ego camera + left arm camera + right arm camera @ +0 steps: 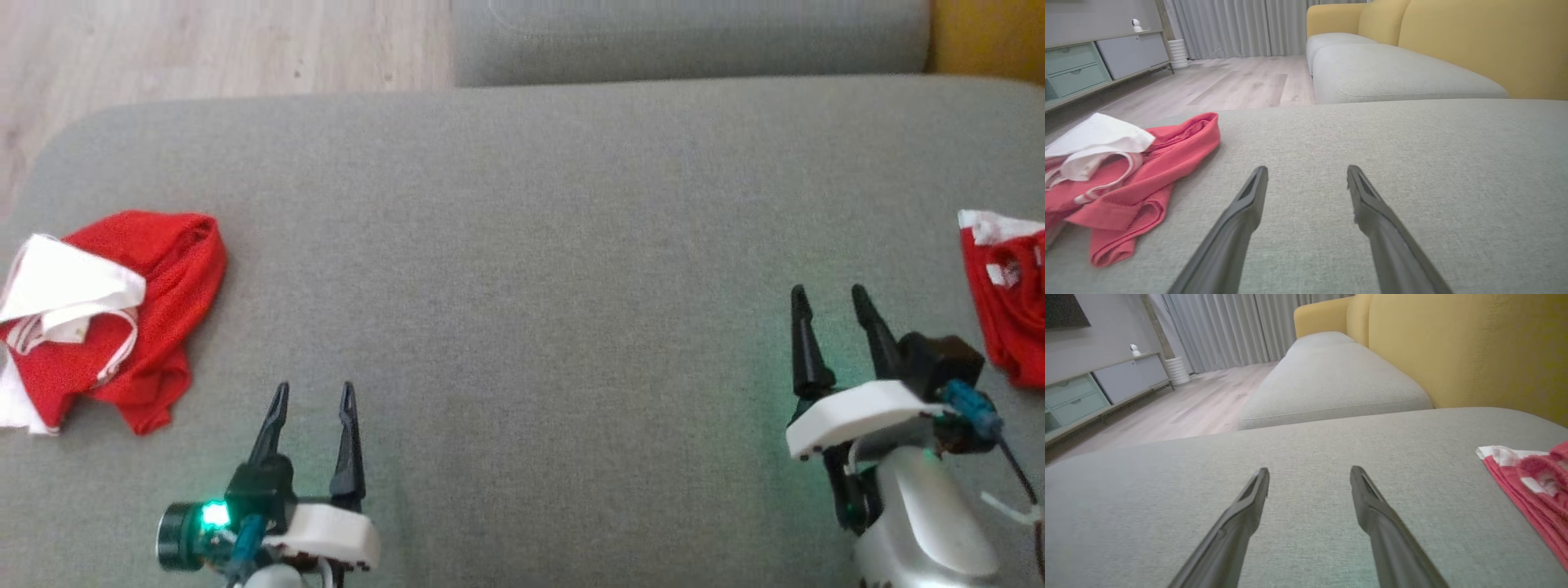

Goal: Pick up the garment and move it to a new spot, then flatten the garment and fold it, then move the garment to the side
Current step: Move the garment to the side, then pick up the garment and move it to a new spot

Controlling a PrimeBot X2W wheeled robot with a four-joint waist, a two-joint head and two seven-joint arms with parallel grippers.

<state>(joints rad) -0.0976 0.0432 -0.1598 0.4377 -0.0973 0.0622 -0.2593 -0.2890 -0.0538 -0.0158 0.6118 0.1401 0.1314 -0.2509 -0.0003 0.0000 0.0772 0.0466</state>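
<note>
Red knit with white trim: crumpled garment (163, 278), heaped near the left edge of the grey cushion (531, 245). Bunched into a loose mound, red folds rolled over at the upper right, a white panel flopped across the top left, thin white-edged bands looping through the middle. Ragged outline, with one red flap trailing toward the near side. From the left wrist view, a low rumpled pile in a paler, pinkish red, white layer uppermost, a doubled-over hem lying flat on the fabric.

At the lower left of the head view, left gripper (314, 385), jaws spread wide, fingers pointing away from the robot over bare grey weave. Near the heap, to its right, not touching it.

At the lower right, right gripper (827, 290), jaws likewise wide apart, gripping nothing, tips above the seat. Off to its right, at the right edge, folded garment (1008, 327): same red and white, stacked in flat layers, a white strip along the far end, partly cut off by the frame. Clear of the right fingers.

Well apart, the two pieces of clothing, with the broad middle of the seat between them. Beyond, a second grey seat (694, 37), yellow sofa back (1474, 41), pale wood floor (204, 49), grey curtains (1241, 24), low cabinet (1086, 65).
</note>
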